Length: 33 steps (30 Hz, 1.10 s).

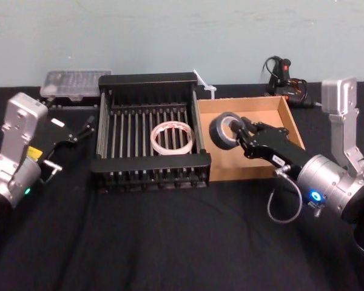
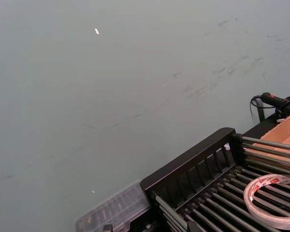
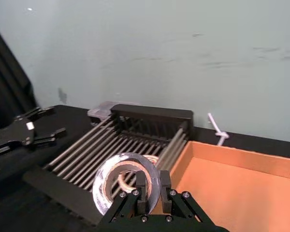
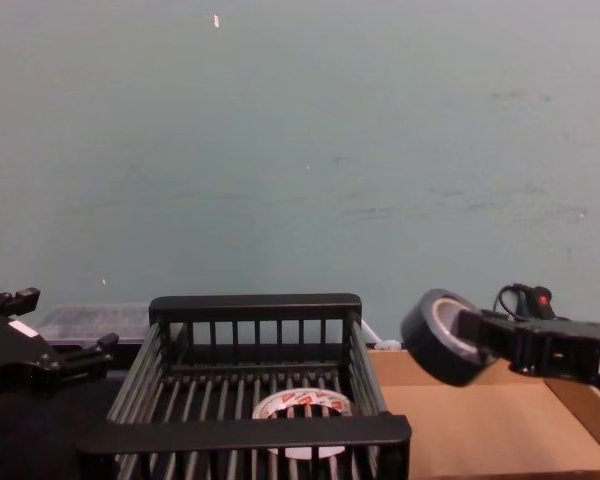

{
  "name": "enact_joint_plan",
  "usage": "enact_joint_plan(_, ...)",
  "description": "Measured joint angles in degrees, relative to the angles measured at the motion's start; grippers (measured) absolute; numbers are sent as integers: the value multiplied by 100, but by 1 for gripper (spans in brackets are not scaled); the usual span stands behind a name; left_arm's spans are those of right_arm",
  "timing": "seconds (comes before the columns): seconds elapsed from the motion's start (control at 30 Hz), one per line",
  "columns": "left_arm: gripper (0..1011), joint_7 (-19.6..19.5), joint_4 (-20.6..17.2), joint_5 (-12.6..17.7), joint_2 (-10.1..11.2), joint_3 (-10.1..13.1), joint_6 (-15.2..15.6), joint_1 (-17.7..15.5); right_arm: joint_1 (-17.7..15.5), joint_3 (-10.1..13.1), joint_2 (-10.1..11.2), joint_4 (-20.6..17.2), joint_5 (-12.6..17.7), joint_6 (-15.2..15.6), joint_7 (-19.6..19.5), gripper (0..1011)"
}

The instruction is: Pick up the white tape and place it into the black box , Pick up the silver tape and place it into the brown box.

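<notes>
you have half the job done: the white tape (image 1: 172, 137), a flat ring with small red marks, lies on the slatted floor of the black box (image 1: 149, 167). your right tool (image 1: 238, 129) is clenched on the silver tape (image 1: 223, 130), a thick dull grey roll, held in the air over the brown box (image 1: 272, 142) near its left wall. lowering and releasing it there is left. your left tool (image 1: 79, 134) hangs released beside the basket over the black-clothed desk (image 1: 170, 242).
</notes>
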Motion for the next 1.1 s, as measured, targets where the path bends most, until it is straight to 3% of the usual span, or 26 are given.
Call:
enact_joint_plan(0.53, 1001, 0, 0, 0, 0, 0, 0, 0, 214, 228, -138, 387, -16, 35, -144, 178)
enact_joint_plan(1.1, 1001, 0, 0, 0, 0, 0, 0, 0, 729, 227, -377, 1058, -215, 174, -235, 178)
